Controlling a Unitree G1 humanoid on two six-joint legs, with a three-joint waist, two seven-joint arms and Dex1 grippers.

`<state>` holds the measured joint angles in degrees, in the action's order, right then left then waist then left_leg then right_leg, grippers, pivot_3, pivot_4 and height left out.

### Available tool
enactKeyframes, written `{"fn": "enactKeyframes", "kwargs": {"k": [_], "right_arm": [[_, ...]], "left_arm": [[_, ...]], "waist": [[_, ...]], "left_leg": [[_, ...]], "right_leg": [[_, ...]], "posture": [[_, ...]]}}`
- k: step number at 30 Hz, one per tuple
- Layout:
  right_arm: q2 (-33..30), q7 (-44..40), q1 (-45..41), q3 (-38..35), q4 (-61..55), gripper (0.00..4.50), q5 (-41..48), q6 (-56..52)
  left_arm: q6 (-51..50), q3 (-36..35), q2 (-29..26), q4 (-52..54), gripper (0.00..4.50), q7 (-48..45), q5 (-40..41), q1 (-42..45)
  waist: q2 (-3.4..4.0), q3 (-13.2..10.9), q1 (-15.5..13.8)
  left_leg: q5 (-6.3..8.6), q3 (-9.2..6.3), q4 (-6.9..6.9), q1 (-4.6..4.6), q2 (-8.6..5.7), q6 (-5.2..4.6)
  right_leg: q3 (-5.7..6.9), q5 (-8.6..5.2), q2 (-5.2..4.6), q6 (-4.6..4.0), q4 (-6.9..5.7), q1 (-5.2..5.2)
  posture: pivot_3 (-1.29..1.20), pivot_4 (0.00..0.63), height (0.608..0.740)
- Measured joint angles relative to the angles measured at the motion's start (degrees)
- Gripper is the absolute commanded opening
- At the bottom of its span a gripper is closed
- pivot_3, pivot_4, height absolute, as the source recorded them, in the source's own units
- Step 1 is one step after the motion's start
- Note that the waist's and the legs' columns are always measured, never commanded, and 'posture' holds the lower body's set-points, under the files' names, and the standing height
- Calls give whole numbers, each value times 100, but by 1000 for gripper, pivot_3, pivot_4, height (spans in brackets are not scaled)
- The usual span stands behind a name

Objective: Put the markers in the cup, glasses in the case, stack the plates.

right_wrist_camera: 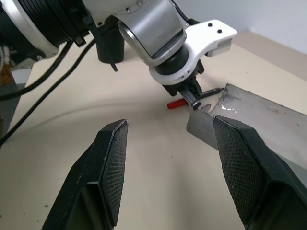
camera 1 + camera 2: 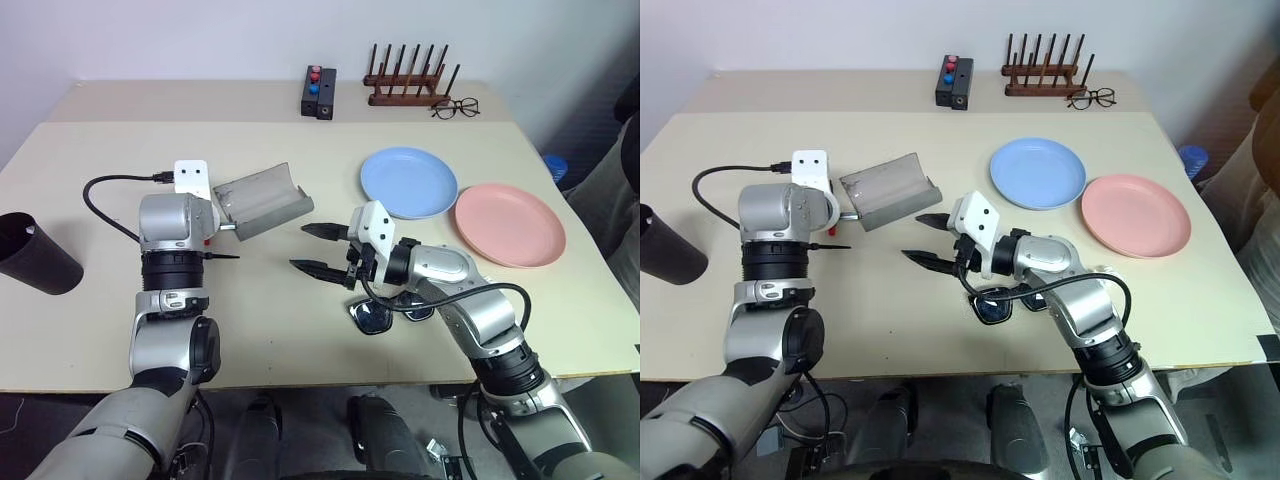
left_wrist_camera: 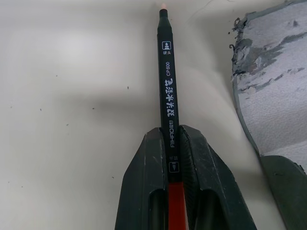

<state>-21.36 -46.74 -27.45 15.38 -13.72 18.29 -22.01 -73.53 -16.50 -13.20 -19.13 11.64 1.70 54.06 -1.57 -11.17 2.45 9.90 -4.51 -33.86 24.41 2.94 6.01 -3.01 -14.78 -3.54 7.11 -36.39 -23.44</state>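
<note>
My left gripper (image 3: 169, 132) is shut on a black marker (image 3: 166, 72) with a red cap (image 1: 176, 103), low over the table beside the case (image 2: 262, 200). The grey case lies open, its hollow facing up. My right gripper (image 2: 320, 248) is open in mid-table, pointing at the case with nothing between its fingers (image 1: 110, 163). The black sunglasses (image 2: 375, 316) lie on the table under my right forearm, partly hidden. The dark cup (image 2: 35, 255) stands upright at the far left edge. A light blue plate (image 2: 408, 182) and a pink plate (image 2: 510, 224) sit side by side at the right.
At the table's back stand a wooden peg rack (image 2: 408, 80), thin clear eyeglasses (image 2: 455, 107) and a black box with red and blue buttons (image 2: 319, 92). A black cable (image 2: 105, 205) loops from my left wrist.
</note>
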Motion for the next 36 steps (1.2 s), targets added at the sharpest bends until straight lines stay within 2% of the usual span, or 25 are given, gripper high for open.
{"fn": "enactKeyframes", "kwargs": {"k": [9, 11, 15, 18, 24, 29, 36], "right_arm": [[11, -43, 35, 10, 8, 2855, -120, 81], [24, -50, 36, 10, 31, 2855, -122, 114], [240, 24, 42, -66, 55, 2855, -60, 152], [296, 65, 33, -122, 77, 2855, -29, 179], [339, 3, 39, -114, 193, 2855, -35, 311], [465, -154, 32, -117, 222, 2855, 117, 364], [612, -282, -36, -123, 228, 2855, 324, 363]], "left_arm": [[504, -240, -16, 558, 31, 149, 1, -204], [955, -247, -75, 843, 31, 111, 7, -227], [2505, -647, -192, 1929, 31, -114, 237, -575], [3398, -866, -620, 2629, 31, -102, 151, -1027], [4500, -1712, -1306, 3649, 31, -149, -136, -2662], [4911, -2096, -1376, 4083, 31, -203, -197, -3417], [5426, -2263, -1289, 3893, 31, -257, -192, -4050]], "waist": [[0, 0, -10], [0, 0, -21], [0, 0, 10], [1, 0, 8], [-3, 2, -25], [-5, 3, -133], [-6, 4, -151]], "left_leg": [[0, 0, -1, 1, 0, 0], [0, 0, -2, 2, 0, 1], [-1, 0, 3, 0, 1, 2], [-1, 0, 6, -4, 2, 1], [0, 2, -2, 0, 1, 1], [0, 3, -16, -4, 0, 1], [0, 2, -15, -4, 2, 1]], "right_leg": [[0, 1, -1, 1, 0, 0], [0, 2, -1, 2, 0, 1], [-1, 2, -1, 1, 2, -1], [-1, 2, -1, 2, -1, 0], [0, 2, -2, -2, 3, 3], [-1, -4, -3, -33, 8, 14], [0, -3, -1, -36, 7, 12]], "posture": [[0, 150, 738], [0, 150, 738], [0, 150, 738], [0, 150, 738], [0, 150, 738], [0, 150, 738], [0, 150, 738]]}}
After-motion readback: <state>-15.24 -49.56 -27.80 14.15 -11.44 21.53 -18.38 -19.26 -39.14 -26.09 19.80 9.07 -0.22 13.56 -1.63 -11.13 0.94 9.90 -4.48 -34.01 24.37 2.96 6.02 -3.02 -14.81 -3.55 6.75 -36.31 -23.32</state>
